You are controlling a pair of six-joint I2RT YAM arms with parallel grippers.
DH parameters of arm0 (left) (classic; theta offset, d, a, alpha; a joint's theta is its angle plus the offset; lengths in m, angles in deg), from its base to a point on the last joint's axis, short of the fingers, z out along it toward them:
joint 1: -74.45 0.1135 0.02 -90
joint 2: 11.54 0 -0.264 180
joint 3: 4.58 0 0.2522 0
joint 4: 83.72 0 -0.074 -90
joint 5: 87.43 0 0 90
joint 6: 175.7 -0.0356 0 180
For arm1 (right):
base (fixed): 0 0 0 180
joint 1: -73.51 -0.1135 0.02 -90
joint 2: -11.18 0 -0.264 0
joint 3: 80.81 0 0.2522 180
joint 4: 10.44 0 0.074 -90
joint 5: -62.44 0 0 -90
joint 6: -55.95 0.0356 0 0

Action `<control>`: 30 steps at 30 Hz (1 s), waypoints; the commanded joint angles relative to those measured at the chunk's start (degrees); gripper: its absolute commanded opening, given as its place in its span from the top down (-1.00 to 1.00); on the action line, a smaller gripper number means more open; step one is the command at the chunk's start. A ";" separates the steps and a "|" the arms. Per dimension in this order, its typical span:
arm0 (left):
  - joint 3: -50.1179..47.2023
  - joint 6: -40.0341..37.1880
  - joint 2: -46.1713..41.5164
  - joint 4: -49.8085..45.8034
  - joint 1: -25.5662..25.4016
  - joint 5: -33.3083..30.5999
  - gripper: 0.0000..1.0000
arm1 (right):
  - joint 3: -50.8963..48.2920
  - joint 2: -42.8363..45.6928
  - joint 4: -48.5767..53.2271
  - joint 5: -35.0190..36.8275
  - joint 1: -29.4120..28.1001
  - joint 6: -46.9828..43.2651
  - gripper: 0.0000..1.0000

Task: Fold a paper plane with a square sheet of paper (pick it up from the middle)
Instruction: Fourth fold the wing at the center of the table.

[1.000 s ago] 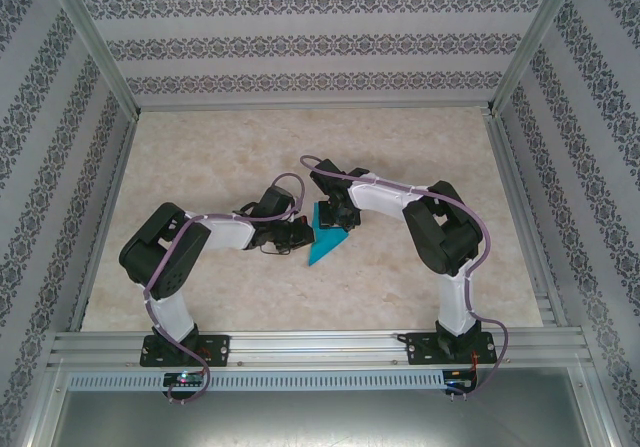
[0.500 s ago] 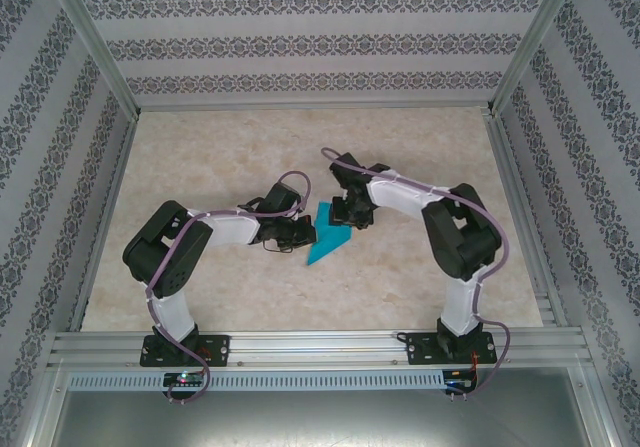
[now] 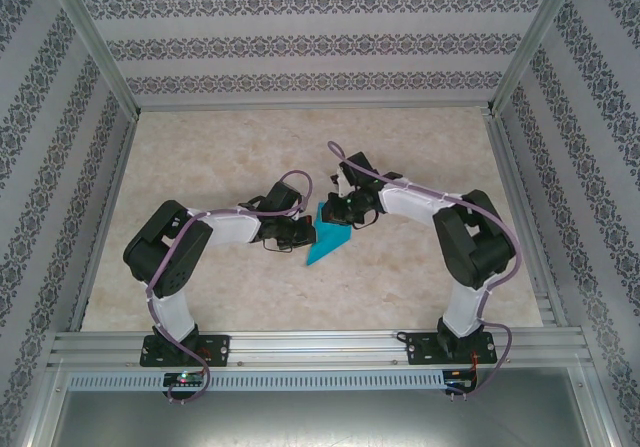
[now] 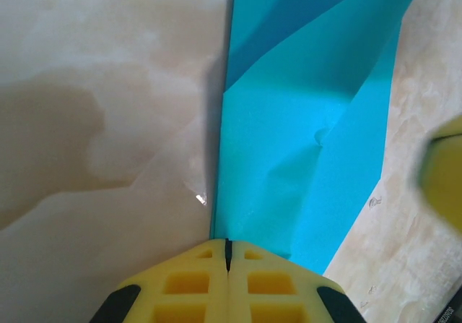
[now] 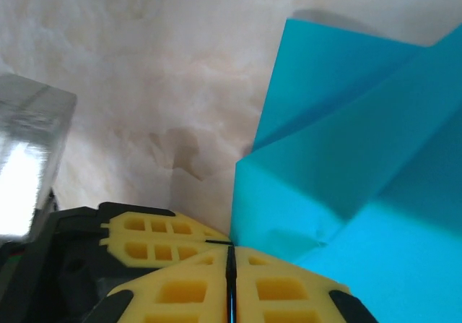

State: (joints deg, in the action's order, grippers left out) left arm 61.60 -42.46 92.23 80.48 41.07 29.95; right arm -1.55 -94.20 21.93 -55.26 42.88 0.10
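You've got the paper (image 3: 328,237) mid-frame in the top view, on the desk (image 3: 200,157), already folded into a pointed teal shape with its tip aimed lower left. The left arm (image 3: 225,229) comes in from the left and the right arm (image 3: 410,202) from the right, and they meet at the paper's upper end.

Left jaws are together, clamped on the paper's edge. In the left wrist view the yellow pads (image 4: 191,283) meet at bottom centre, and the paper (image 4: 303,157) runs up from them, layered, with diagonal creases.

Right jaws are nearly together and still closing, not yet clamped on the paper. In the right wrist view the pads (image 5: 180,294) close at the bottom, with the paper (image 5: 361,164) spreading to the upper right.

There's a blurred yellow bit (image 4: 442,171) at the left wrist view's right edge; you can't tell what it is. A grey metal block (image 5: 29,157) sits at the right wrist view's left edge.
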 commanded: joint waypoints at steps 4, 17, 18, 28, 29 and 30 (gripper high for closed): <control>0.22 -2.39 2.92 -7.53 -0.72 -2.56 0.95 | -0.07 -4.69 -1.89 -2.04 -0.68 -0.40 0.85; 1.04 -2.90 3.49 -8.66 -0.72 -2.50 0.98 | -8.78 -5.86 -7.01 -0.63 1.98 -0.07 0.89; 1.39 -3.12 2.97 -8.19 -0.72 -2.21 0.97 | -9.02 -6.05 -7.38 -0.58 1.91 -0.04 0.89; 4.64 -3.33 -4.64 -2.40 -0.72 -1.95 0.81 | -9.68 -6.41 -7.16 1.60 1.89 0.63 0.92; 4.19 -2.96 -4.52 -1.69 -0.76 -1.38 0.82 | -9.63 -6.46 -7.13 1.67 1.91 0.71 0.92; 3.76 -2.58 -4.21 -0.75 -0.72 -0.61 0.82 | -9.68 -6.59 -7.18 1.69 1.91 0.78 0.92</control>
State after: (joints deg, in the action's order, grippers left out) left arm 65.21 -44.97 88.80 77.46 40.96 28.33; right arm -8.74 -98.03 11.33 -60.22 44.17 0.36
